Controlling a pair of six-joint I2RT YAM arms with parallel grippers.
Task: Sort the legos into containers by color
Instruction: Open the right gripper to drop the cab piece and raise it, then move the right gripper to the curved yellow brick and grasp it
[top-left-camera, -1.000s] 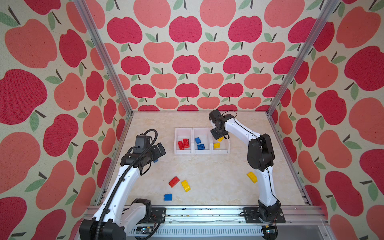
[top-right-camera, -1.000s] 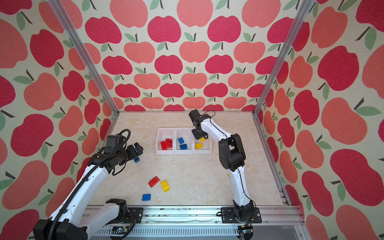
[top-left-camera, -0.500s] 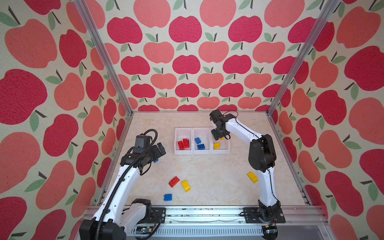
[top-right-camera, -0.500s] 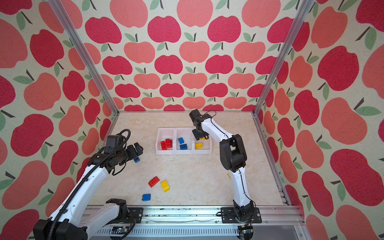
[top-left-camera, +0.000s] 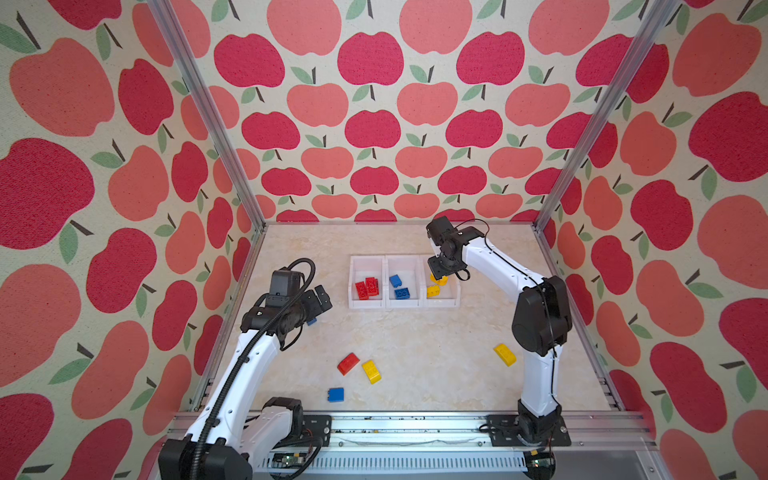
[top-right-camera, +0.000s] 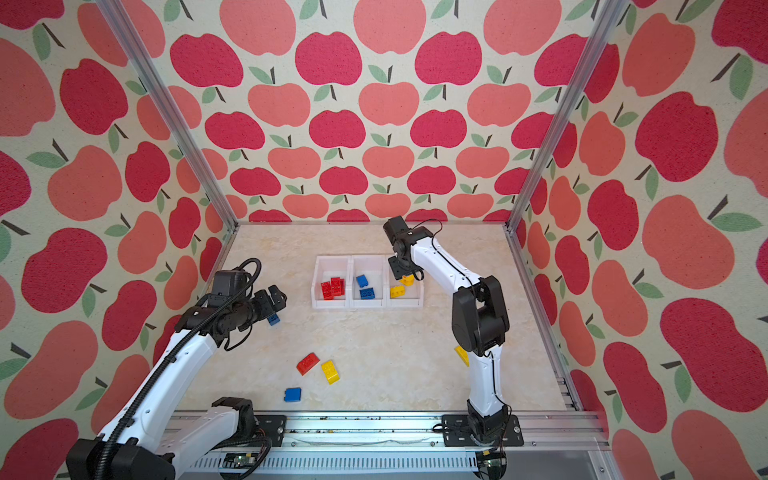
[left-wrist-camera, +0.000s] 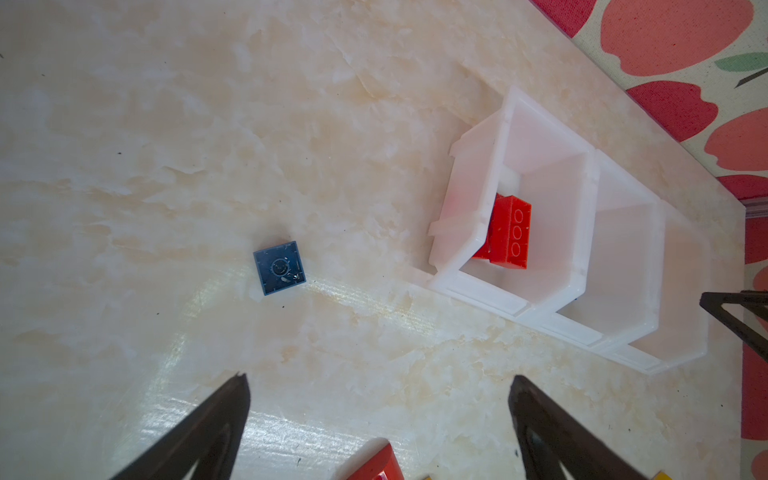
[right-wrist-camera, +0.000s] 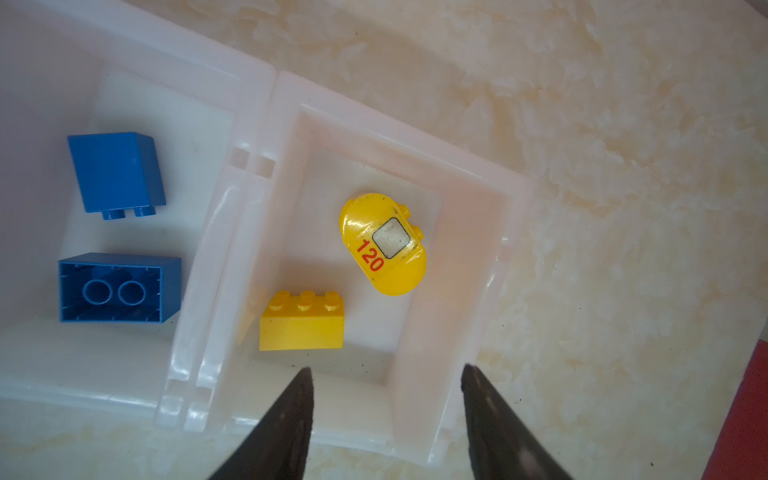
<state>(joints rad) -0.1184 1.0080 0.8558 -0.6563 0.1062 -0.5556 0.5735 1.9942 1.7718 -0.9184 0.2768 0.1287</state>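
Note:
The containers (top-left-camera: 403, 304) are three joined white bins at the back middle of the table. In both top views red legos (top-left-camera: 367, 287) lie in the left bin and blue legos (top-left-camera: 400, 286) in the middle one. My right gripper (top-left-camera: 441, 272) hangs open over the right bin (right-wrist-camera: 374, 120) with nothing between its fingers. Below it lie a rounded yellow piece marked "120" (right-wrist-camera: 382, 245) and a yellow brick (right-wrist-camera: 301, 324). My left gripper (top-left-camera: 322, 297) is wide open and empty, above a small blue brick (left-wrist-camera: 279, 267).
Loose on the table near the front are a red brick (top-left-camera: 348, 363), a yellow brick (top-left-camera: 371, 371) and a blue brick (top-left-camera: 336, 394). Another yellow brick (top-left-camera: 505, 354) lies beside my right arm's elbow. Apple-patterned walls and metal posts (top-left-camera: 540, 220) enclose the table.
My right gripper's jaws have spread apart over the right bin, and the rounded yellow piece now lies loose inside it. The left arm has not moved.

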